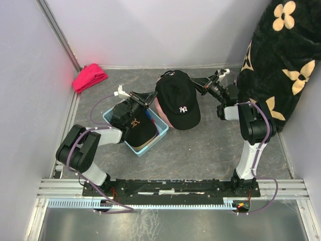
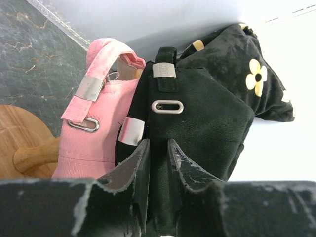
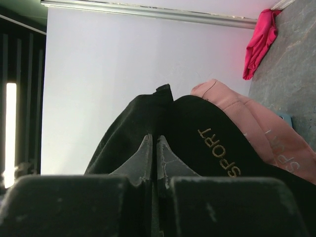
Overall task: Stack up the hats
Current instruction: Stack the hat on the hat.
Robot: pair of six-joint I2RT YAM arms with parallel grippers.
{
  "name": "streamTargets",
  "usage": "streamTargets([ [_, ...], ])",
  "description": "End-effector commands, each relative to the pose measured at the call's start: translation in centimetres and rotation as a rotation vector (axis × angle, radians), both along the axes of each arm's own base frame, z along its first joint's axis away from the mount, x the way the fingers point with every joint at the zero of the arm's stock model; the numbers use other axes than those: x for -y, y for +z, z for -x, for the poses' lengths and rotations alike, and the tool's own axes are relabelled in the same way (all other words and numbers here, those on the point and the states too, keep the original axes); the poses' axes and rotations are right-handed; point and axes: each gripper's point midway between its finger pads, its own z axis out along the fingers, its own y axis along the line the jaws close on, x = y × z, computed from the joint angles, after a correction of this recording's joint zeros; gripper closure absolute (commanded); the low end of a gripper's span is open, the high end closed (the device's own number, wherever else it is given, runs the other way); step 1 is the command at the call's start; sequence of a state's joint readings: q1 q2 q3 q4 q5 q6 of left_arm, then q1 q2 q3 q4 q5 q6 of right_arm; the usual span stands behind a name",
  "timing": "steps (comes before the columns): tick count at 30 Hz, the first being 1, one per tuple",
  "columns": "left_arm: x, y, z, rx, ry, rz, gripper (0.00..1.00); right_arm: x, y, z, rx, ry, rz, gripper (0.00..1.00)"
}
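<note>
step in hand: two-arm grasp on the black ny cap (image 1: 178, 98), which sits crown-up at table centre on top of a pink cap (image 1: 161, 111). judged: seating or adjusting the top cap on the stack; not a fresh pick from the bin.

left gripper (image 1: 149, 100): at the cap's left/rear side. fingers drawn close, pinching black fabric just below the strap slot.

right gripper (image 1: 199, 85): at the cap's right side. fingers pressed nearly together at the cap's edge; a thin fold appears to be caught, not confirmed.

other hats: black cap w/ gold logo (image 1: 136, 125) lies in the blue basket (image 1: 153, 143), w/ tan and other fabric under it. judged: more hats to move, so the task is partway.

next move calls for: both arms acting together and level so the crown goes down square over the pink one w/o dragging it, then a clean release on both sides.

view differences:
- top ext. shows the layout, the ny logo, the basket, the red cloth (image 1: 89, 77) at back left and the floral black blanket (image 1: 286, 60) at right. the finger gap can't be read there.
- left wrist shows the grip itself, both caps' rear straps w/ metal buckles, and a wooden stand (image 2: 19, 138) under the pink cap, hidden from above.
- right wrist shows "sport" lettering on the sides of both caps, seen in no other view.
</note>
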State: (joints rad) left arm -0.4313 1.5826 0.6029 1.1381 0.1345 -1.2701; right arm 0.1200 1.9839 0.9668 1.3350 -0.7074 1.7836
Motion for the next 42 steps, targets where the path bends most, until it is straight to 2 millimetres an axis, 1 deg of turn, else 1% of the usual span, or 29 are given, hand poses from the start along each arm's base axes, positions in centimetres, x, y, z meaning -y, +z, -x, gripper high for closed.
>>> streamTargets([
  [1, 0.0, 2.0, -0.4, 0.036, -0.002, 0.059, 0.77, -0.5, 2.4, 0.1, 0.107, 0.013, -0.011, 0.98],
  [6, -0.3, 2.0, -0.7, 0.027, 0.023, 0.060, 0.83, -0.7, 2.1, -0.6, 0.094, 0.011, -0.007, 0.99],
  [9, -0.7, 1.8, -1.0, 0.013, 0.052, 0.051, 0.84, -0.7, 2.1, -1.2, 0.087, 0.001, 0.004, 0.99],
  [12, -1.0, 1.8, -1.3, 0.001, 0.075, 0.037, 0.84, -0.9, 1.6, -1.7, 0.065, -0.006, 0.024, 0.99],
  [17, -1.8, 1.1, -1.5, -0.027, 0.119, 0.016, 0.87, -1.1, 0.3, -2.3, 0.030, -0.019, 0.066, 0.99],
  [21, -2.0, 0.5, -1.5, -0.045, 0.136, 0.003, 0.89, -1.0, -1.6, -2.7, -0.019, -0.039, 0.117, 0.99],
  [28, -2.3, -0.2, -1.8, -0.063, 0.156, -0.009, 0.90, -0.9, -3.6, -3.1, -0.061, -0.062, 0.174, 0.99],
  [36, -2.5, -1.0, -1.8, -0.083, 0.162, -0.030, 0.90, -0.9, -5.6, -2.8, -0.091, -0.066, 0.239, 0.99],
  [42, -2.6, -1.8, -1.3, -0.105, 0.162, -0.042, 0.91, -1.0, -7.3, -2.6, -0.115, -0.066, 0.295, 0.99],
])
